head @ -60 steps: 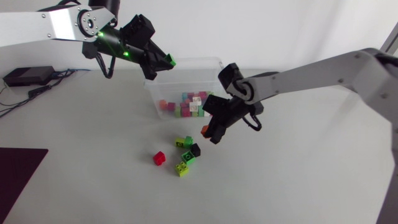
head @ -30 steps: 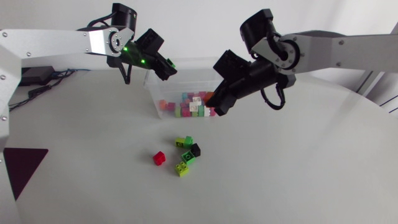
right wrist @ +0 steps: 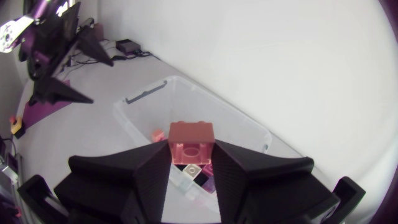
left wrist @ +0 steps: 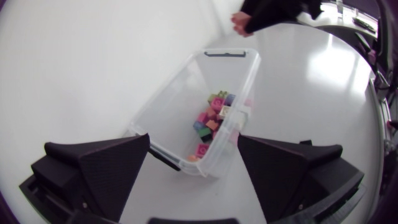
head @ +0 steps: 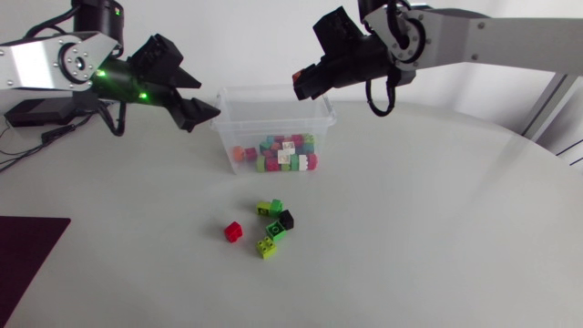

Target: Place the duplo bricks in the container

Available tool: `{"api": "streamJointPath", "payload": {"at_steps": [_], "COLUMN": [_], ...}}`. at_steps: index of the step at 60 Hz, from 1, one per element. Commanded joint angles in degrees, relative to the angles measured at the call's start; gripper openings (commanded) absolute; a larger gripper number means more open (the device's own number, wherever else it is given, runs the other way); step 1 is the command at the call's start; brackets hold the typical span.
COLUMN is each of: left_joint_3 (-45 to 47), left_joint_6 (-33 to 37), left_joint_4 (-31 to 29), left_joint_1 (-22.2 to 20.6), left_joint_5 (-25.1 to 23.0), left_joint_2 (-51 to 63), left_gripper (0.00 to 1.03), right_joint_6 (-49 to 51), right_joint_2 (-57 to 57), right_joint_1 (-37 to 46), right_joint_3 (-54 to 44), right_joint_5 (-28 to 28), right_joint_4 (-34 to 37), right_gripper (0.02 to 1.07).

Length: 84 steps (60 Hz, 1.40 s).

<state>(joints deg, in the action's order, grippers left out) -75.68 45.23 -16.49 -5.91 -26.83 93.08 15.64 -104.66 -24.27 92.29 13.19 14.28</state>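
Observation:
A clear plastic container (head: 321,114) stands at the back of the table with several coloured duplo bricks (head: 278,153) inside. My right gripper (head: 301,84) hangs above its far right corner, shut on a salmon-red brick (right wrist: 191,142). My left gripper (head: 197,113) is open and holds nothing, just left of the container; in its wrist view the container (left wrist: 163,110) lies ahead between the spread fingers (left wrist: 102,167). On the table in front lie a red brick (head: 234,231), a green and black cluster (head: 276,217) and a yellow-green brick (head: 267,247).
A black box with cables (head: 36,111) sits at the far left edge. A dark mat (head: 23,246) lies at the front left corner. In the right wrist view my left gripper (right wrist: 59,59) shows beyond the container (right wrist: 142,95).
My left gripper opened and drew back left from over the container; the green brick is gone from its fingers. My right arm rose from table height to above the container with the brick.

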Motion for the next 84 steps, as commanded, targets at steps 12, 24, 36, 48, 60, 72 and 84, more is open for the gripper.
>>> {"api": "streamJointPath", "payload": {"at_steps": [12,24,36,48,60,72,84], "left_joint_3": [12.2,19.0,20.8,20.7,21.3,19.5,16.8], "left_joint_6": [17.6,27.4,34.7,43.6,50.2,53.4,54.1], "left_joint_4": [-8.0,-10.1,-11.4,-13.8,-14.0,-14.1,-15.1], "left_joint_1": [1.5,0.6,-2.3,-6.8,-11.7,-14.4,-16.1], "left_joint_5": [-4.4,-4.7,-4.7,-1.4,7.4,12.9,14.3], "left_joint_2": [-6.2,-4.7,-1.6,1.1,3.3,6.1,9.3], "left_gripper": [0.99,0.99,0.99,0.99,0.98,0.97,0.96], "right_joint_6": [-6.1,-7.5,-7.5,-6.6,-3.6,0.6,0.4], "right_joint_2": [-9.8,-14.1,-17.2,-11.8,-2.6,6.2,10.9], "right_joint_1": [0.1,0.1,0.2,-0.5,-2.4,-5.3,-7.2], "right_joint_3": [6.4,9.7,13.5,8.9,-2.8,-15.8,-24.4], "right_joint_5": [-4.8,-7.4,-10.0,-10.1,-10.2,-10.2,-11.0], "right_joint_4": [-5.7,-6.0,-3.5,-2.4,-2.9,-2.7,-1.2], "right_gripper": [0.3,0.31,0.89,1.02,1.02,1.02,1.02]}}
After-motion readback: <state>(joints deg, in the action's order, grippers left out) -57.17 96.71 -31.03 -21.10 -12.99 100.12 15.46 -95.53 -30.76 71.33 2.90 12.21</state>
